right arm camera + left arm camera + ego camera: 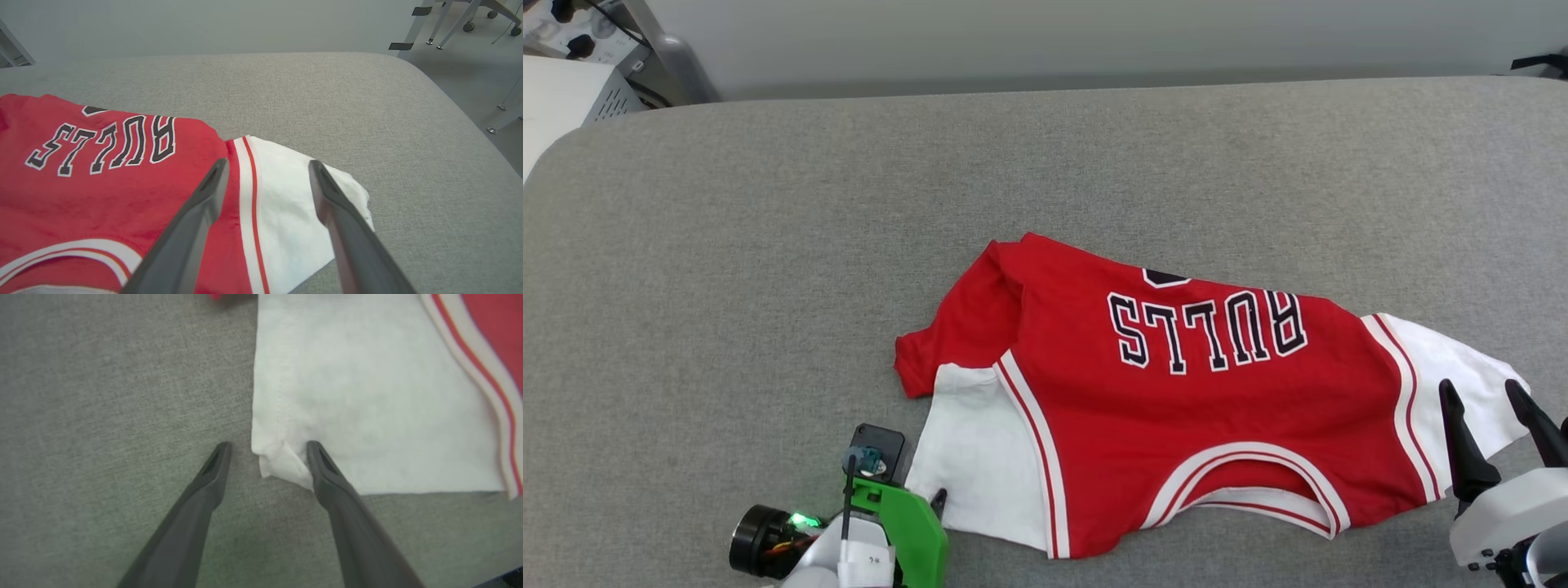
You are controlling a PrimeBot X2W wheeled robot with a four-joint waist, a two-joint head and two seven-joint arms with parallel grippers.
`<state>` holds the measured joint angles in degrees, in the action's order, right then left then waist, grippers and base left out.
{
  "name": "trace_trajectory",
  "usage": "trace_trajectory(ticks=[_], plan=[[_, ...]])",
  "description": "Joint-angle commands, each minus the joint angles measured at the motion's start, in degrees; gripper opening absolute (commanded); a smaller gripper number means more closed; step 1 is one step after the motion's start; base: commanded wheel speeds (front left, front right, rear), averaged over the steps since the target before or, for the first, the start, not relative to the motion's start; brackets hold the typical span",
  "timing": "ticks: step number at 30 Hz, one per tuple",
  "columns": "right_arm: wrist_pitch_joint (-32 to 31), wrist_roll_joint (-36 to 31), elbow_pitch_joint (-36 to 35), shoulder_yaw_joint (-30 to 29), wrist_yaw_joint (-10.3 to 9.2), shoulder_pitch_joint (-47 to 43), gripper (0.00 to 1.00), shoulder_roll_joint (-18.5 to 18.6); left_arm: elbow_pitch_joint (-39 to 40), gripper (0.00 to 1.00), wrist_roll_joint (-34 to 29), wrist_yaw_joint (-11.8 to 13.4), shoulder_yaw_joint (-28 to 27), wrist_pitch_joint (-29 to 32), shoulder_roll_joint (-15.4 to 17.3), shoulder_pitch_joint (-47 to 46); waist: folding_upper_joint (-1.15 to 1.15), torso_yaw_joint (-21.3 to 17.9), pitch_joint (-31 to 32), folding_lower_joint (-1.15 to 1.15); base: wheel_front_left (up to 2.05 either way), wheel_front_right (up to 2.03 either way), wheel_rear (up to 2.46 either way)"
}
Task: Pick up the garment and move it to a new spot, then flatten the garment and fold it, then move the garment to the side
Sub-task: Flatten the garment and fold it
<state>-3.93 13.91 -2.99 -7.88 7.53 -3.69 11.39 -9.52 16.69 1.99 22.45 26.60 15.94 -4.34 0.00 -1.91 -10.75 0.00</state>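
Observation:
The garment (1176, 408) lies on the grey table, chest up, with "BULLS" reading upside down from my side and the collar toward me. It is partly bunched at its far left. My left gripper (935, 500) is down at the near corner of the left white sleeve (367, 396). In the left wrist view this gripper (267, 447) stands open, its fingers astride the sleeve's folded corner, and the right finger (322, 469) touches the cloth. My right gripper (1480, 388) is open over the right white sleeve (286, 204). In the right wrist view that gripper (268, 162) spans the striped seam of the garment (102, 183).
The grey padded table (768, 245) has rounded corners, with wide bare cloth beyond and left of the shirt. Its right edge (470, 118) drops to the floor, where chair legs (449, 20) stand. Equipment (572, 82) sits past the far left corner.

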Motion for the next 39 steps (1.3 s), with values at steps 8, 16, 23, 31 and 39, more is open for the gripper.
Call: trace_trajectory(ticks=[8,16,23,31,39], plan=[[-2.93,0.53,2.20,0.59,-0.04,-0.53,1.00,1.86,-0.54,0.00,3.77,1.24,-2.29,-3.44,-2.22,0.72,0.00,2.14,3.13,0.00,0.00,0.00,0.00],[-11.30,-0.11,2.60,0.36,-0.04,-4.13,1.00,4.14,7.21,0.00,6.23,3.25,-7.38,-4.33,1.01,3.91,0.00,4.61,5.88,0.00,0.00,0.00,0.00],[-21.09,-0.64,1.56,-2.16,-0.04,-6.08,1.00,4.26,18.06,0.00,9.05,3.04,-7.96,1.80,3.57,7.87,0.00,6.47,5.19,0.00,0.00,0.00,0.00],[-29.56,-2.07,1.56,-4.97,-0.04,-2.87,1.00,4.13,25.83,0.00,10.47,3.70,-7.22,6.42,4.44,10.03,0.00,7.51,2.59,0.00,0.00,0.00,0.00],[-31.36,-2.46,6.47,-3.36,-0.04,0.89,1.00,6.62,27.09,0.00,10.31,3.27,-5.99,7.54,4.51,8.42,0.00,8.58,0.28,0.00,0.00,0.00,0.00]])
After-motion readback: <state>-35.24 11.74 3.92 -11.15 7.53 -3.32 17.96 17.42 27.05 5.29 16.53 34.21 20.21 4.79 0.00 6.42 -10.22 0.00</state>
